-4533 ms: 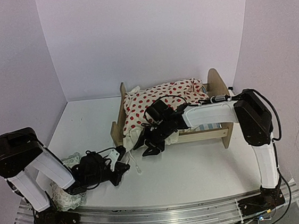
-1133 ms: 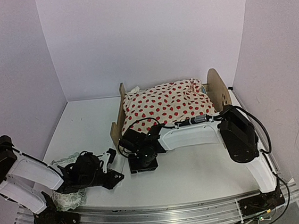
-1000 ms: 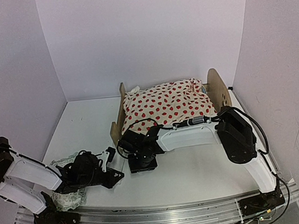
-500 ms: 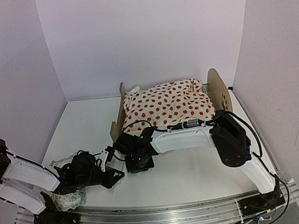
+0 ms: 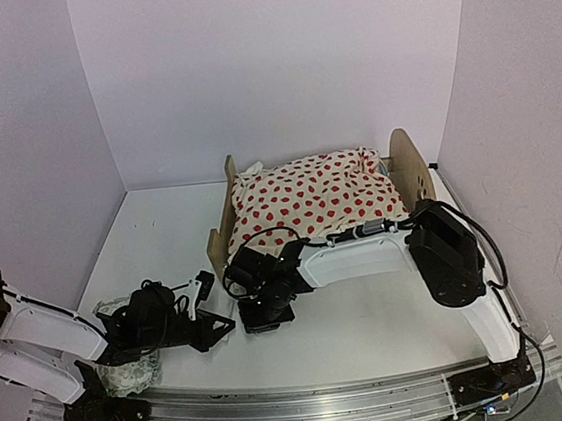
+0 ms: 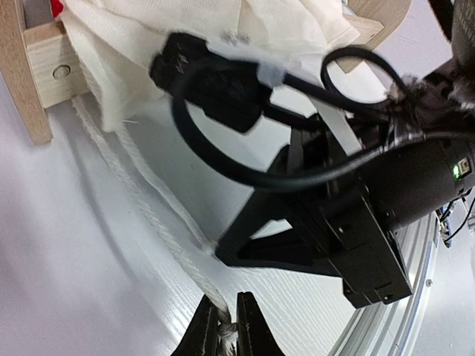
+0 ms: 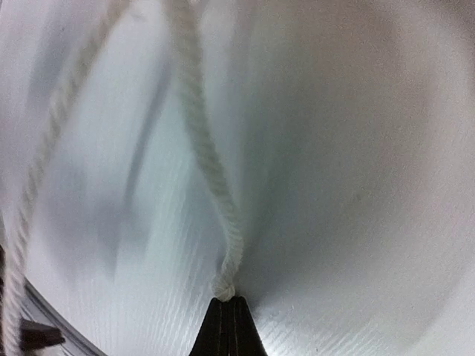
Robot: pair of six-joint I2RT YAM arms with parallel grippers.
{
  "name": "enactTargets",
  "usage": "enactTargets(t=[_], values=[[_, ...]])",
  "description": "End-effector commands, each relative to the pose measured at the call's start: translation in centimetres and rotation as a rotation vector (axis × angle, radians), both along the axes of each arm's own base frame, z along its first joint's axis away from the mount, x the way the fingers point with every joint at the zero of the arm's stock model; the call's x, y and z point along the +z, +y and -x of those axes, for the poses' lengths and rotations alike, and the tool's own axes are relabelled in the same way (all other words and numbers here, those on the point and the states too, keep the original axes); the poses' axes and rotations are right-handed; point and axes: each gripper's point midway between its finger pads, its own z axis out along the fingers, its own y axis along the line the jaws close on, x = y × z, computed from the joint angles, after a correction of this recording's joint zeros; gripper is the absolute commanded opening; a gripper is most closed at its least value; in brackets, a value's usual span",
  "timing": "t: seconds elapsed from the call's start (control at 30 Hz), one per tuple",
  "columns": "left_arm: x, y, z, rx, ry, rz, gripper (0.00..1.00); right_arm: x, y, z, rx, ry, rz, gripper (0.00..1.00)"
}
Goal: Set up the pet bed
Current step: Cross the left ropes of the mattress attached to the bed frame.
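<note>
White cord (image 6: 133, 178), just in front of the footboard corner of the pet bed (image 5: 409, 165), is pinched between the nearly closed fingers of the left gripper (image 6: 226, 326). Right gripper (image 7: 228, 326), beside it, is pressed together at a knotted cord end (image 7: 223, 288); the hold is uncertain because the view is blurred. Behind them, the dotted blanket (image 5: 315, 195) covers the bed. Hazards: a hard tug would likely drag the blanket askew or shift the light frame, and the thin cord may slip free.

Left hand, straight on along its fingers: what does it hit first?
Likely the right hand, its black fingers just ahead of the left hand, which pinches the white cord. Depth is unclear; the pet bed lies beyond.
</note>
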Motion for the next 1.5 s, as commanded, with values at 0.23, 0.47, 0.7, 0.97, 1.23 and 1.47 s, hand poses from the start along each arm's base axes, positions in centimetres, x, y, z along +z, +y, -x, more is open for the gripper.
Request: enactTargets(t=[0.23,0.47,0.7,0.97,1.23,1.47], values=[[2.3,-1.3,0.1,-0.068,-0.030,0.005,0.10,2.6,2.4,3.1,0.050,0.142,-0.242,0.00],[2.1,-1.9,0.1,-0.081,-0.013,0.009,0.08,3.0,3.1,2.5,0.067,0.096,-0.273,0.21],[1.6,-3.0,-0.5,-0.096,0.005,-0.011,0.07,4.4,1.1,2.5,0.069,0.065,-0.268,0.30],[0.6,-4.1,-1.2,-0.097,0.041,-0.047,0.07,7.7,-3.0,2.3,0.057,-0.022,-0.255,0.30],[-2.1,-5.0,-2.0,-0.091,0.119,-0.146,0.08,10.0,-4.9,2.2,0.052,-0.082,-0.252,0.30],[-1.2,-5.5,-2.4,-0.085,0.109,-0.127,0.35,10.1,-5.5,2.1,0.054,-0.104,-0.231,0.30]])
